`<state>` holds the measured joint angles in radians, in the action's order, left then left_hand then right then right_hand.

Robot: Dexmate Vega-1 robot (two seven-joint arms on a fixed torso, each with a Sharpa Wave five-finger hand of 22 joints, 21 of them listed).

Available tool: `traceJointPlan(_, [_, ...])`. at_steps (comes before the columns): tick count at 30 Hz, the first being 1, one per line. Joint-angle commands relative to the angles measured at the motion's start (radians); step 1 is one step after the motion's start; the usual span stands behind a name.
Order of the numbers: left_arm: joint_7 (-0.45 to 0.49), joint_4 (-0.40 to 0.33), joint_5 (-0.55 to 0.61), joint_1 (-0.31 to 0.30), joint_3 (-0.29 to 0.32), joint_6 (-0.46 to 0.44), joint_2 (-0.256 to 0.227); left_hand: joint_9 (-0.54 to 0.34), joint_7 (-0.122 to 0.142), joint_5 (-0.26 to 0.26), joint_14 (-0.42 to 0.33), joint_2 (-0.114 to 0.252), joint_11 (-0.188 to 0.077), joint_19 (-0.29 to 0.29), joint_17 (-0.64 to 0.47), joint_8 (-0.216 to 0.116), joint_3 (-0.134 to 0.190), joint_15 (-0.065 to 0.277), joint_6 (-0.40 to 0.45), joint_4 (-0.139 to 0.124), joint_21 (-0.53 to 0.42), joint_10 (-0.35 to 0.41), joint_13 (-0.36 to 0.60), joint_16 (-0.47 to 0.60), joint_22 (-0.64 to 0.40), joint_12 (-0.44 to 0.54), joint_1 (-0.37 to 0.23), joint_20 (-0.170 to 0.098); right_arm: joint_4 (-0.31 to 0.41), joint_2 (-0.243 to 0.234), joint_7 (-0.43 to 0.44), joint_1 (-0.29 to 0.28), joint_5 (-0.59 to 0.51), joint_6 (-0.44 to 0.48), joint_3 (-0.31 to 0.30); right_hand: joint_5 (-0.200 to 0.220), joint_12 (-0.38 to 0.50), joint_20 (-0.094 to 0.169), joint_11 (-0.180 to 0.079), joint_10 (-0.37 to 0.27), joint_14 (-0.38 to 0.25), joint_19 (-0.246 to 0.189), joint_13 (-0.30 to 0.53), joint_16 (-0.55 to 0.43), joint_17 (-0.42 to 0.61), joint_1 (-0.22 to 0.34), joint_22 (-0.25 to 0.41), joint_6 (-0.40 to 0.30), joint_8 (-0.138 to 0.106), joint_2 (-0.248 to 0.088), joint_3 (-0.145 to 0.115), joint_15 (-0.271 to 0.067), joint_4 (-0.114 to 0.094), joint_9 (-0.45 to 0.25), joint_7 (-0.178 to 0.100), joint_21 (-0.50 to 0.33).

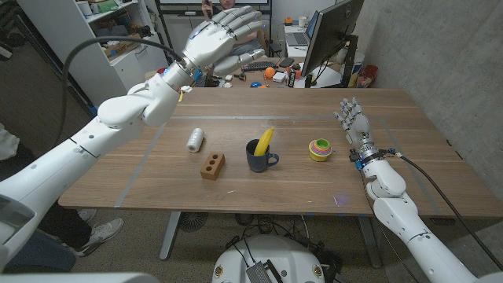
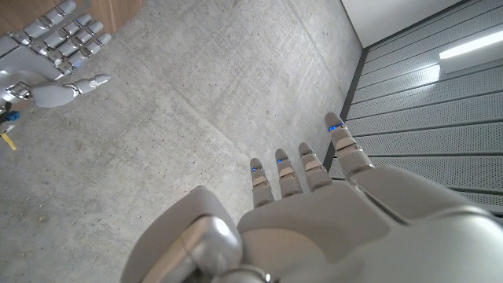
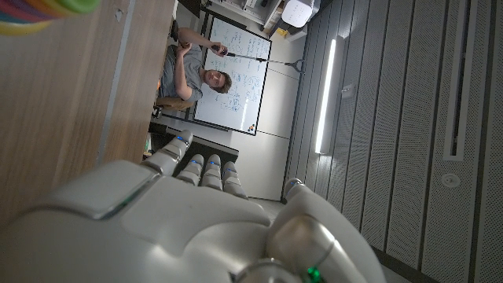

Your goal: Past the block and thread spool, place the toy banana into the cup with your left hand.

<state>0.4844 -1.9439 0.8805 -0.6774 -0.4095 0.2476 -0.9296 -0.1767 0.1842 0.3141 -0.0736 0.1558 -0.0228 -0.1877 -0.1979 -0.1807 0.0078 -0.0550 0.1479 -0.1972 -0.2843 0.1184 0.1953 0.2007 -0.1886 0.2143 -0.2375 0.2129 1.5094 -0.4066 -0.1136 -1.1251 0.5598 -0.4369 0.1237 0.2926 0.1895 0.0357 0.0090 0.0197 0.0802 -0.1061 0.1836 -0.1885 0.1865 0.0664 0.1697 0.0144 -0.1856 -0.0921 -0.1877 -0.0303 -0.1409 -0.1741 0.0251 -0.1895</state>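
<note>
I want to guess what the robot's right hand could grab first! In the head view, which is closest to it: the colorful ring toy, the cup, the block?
From the right hand:
1. Colorful ring toy, just beside it.
2. Cup, table middle, banana inside.
3. Block, farther toward the robot's left.

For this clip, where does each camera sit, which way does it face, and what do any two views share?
Head view: on the head, looking down at the table with the banana in the cup; both arms show.
Left wrist view: behind the raised left hand, facing a concrete wall.
Right wrist view: behind the right hand, along the table.
Shared: head and left wrist views show the right hand.
</note>
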Motion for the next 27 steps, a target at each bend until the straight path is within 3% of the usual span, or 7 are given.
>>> traceJointPlan(1, [-0.029, -0.012, -0.064, -0.035, 0.043, 0.005, 0.026, -0.003, 0.003, -0.002, 0.002, 0.03, 0.006, 0.01, -0.001, 0.004, -0.002, -0.013, -0.012, 0.004, 0.007, -0.008, 0.003, -0.006, -0.003, -0.004, 0.02, 0.002, 0.004, -0.008, 0.0, -0.002, 0.003, 0.001, 0.002, 0.005, 0.002, 0.015, 0.002, -0.002, 0.004, 0.004, 0.002, -0.003, 0.001, -0.002, 0.003, -0.005, -0.002, 0.012, 0.004, 0.006, 0.003, -0.004, 0.009, -0.004])
traceJointPlan(12, [-0.15, -0.004, -0.214, -0.047, 0.067, 0.019, 0.04, -0.003, 0.004, -0.007, 0.01, 0.024, 0.007, 0.026, 0.0, 0.005, -0.005, -0.019, -0.024, 0.007, 0.018, -0.02, 0.003, -0.008, -0.002, -0.008, 0.052, 0.002, -0.003, -0.005, -0.003, 0.005, 0.008, 0.002, 0.005, 0.005, 0.002, 0.015, 0.003, -0.002, 0.005, 0.006, 0.002, -0.002, 0.0, -0.002, 0.003, -0.005, -0.002, 0.015, 0.007, 0.008, 0.003, -0.004, 0.01, -0.003])
traceJointPlan(16, [-0.148, 0.008, -0.244, -0.055, 0.078, 0.021, 0.057, -0.003, 0.004, -0.009, 0.012, 0.022, 0.011, 0.029, 0.0, 0.005, -0.007, -0.023, -0.03, 0.007, 0.021, -0.027, 0.003, -0.008, -0.002, -0.009, 0.063, 0.002, -0.003, -0.006, -0.001, 0.004, 0.002, -0.001, 0.005, 0.005, 0.002, 0.015, 0.003, -0.002, 0.005, 0.007, 0.002, -0.002, 0.0, -0.002, 0.003, -0.005, -0.002, 0.016, 0.008, 0.008, 0.004, -0.004, 0.01, -0.003])
traceJointPlan(22, [-0.238, 0.024, -0.432, -0.058, 0.103, 0.038, 0.08, -0.003, 0.001, -0.01, 0.015, 0.021, 0.014, 0.033, 0.001, 0.004, -0.008, -0.028, -0.034, 0.008, 0.024, -0.03, 0.003, -0.009, -0.002, -0.01, 0.072, 0.002, -0.001, -0.008, 0.003, 0.003, -0.006, -0.002, 0.007, 0.006, 0.001, 0.015, 0.003, -0.002, 0.005, 0.008, 0.002, -0.002, 0.0, -0.002, 0.003, -0.005, -0.002, 0.017, 0.01, 0.008, 0.004, -0.004, 0.01, -0.003])
traceJointPlan(27, [-0.304, 0.031, -0.497, -0.052, 0.105, 0.04, 0.08, -0.002, -0.005, -0.013, 0.016, 0.017, 0.018, 0.04, 0.001, 0.004, -0.01, -0.037, -0.04, 0.01, 0.03, -0.033, 0.002, -0.008, -0.002, -0.01, 0.087, 0.003, -0.005, -0.006, -0.003, 0.005, -0.001, -0.005, 0.008, 0.006, 0.001, 0.015, 0.003, -0.001, 0.005, 0.008, 0.002, -0.002, 0.0, -0.002, 0.003, -0.005, -0.002, 0.018, 0.011, 0.008, 0.004, -0.004, 0.01, -0.003])
